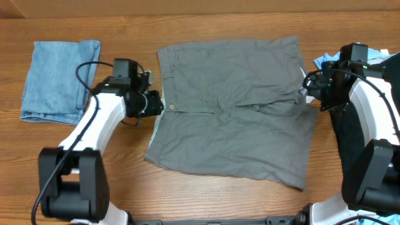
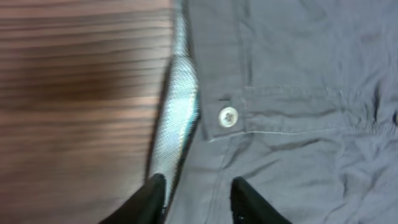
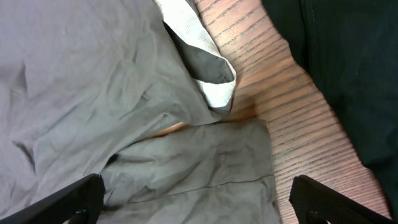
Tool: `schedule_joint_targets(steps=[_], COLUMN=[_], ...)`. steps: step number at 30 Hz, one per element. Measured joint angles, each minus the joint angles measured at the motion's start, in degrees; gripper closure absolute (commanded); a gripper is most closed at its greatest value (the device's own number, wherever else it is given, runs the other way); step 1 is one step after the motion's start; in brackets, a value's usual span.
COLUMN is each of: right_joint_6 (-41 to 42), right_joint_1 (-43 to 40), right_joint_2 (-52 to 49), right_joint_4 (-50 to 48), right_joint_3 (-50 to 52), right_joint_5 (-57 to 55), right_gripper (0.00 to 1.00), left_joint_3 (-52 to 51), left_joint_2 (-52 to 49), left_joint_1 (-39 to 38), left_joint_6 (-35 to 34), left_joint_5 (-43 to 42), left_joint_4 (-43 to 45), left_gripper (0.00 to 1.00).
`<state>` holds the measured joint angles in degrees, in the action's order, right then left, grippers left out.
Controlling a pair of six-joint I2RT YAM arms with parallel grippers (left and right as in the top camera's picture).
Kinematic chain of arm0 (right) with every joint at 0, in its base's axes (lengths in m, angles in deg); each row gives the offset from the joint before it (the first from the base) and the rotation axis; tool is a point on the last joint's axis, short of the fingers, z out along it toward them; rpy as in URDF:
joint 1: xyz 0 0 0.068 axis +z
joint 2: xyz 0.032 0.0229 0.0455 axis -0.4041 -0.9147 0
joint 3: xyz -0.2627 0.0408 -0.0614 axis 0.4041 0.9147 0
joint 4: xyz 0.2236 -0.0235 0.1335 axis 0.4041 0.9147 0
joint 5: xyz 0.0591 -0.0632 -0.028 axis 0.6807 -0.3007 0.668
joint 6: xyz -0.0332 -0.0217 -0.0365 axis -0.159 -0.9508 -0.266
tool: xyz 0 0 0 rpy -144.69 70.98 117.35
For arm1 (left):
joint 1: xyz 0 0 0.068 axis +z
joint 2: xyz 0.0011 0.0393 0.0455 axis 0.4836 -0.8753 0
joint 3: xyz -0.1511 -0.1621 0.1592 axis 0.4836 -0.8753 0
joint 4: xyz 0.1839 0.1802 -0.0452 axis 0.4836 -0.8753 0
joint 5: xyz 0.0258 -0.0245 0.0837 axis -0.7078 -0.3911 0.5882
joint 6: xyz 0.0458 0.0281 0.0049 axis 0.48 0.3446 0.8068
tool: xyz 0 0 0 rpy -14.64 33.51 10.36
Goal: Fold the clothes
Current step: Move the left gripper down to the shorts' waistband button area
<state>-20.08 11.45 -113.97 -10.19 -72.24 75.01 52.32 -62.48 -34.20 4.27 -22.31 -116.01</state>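
Jaws of my left gripper (image 2: 199, 186) stand half-wide astride the waistband of the grey shorts (image 1: 231, 106), which lie flat mid-counter (image 1: 206, 200); I cannot tell whether they pinch it. My right gripper (image 3: 199, 202) gapes wide over the hem. The fold looks unstarted; next, both must clamp edges. The black garment (image 3: 348, 62) is cut off.

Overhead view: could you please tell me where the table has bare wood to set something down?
Free: the table strip beyond the grey shorts, and the front strip below them. Crowded: left gripper fills the gap by the denim piece; black garment and right gripper crowd the right.
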Motion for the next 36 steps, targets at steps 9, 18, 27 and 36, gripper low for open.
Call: schedule_joint_targets(steps=[9, 18, 27, 36], right_joint_6=[0.0, 0.02, -0.02, 0.0], right_joint_1=[0.0, 0.0, -0.02, 0.0], right_joint_2=[0.0, 0.0, 0.0, 0.0], right_joint_4=[0.0, 0.02, 0.04, 0.02], right_joint_3=[0.0, 0.0, 0.0, 0.0], right_joint_5=[0.0, 0.0, 0.0, -0.02], right_gripper=[0.0, 0.0, 0.0, 0.0], left_joint_3=[-0.09, -0.11, -0.11, -0.11], left_joint_2=[-6.49, -6.54, -8.24, -8.24], left_joint_1=[-2.6, -2.58, -2.58, -2.69], left_joint_6=[2.36, 3.34, 4.17, 4.31], left_joint_5=[-2.73, -2.73, -2.47, -1.57], left_joint_4=[6.36, 9.68, 10.54, 10.8], left_gripper=[0.49, 0.43, 0.44, 0.4])
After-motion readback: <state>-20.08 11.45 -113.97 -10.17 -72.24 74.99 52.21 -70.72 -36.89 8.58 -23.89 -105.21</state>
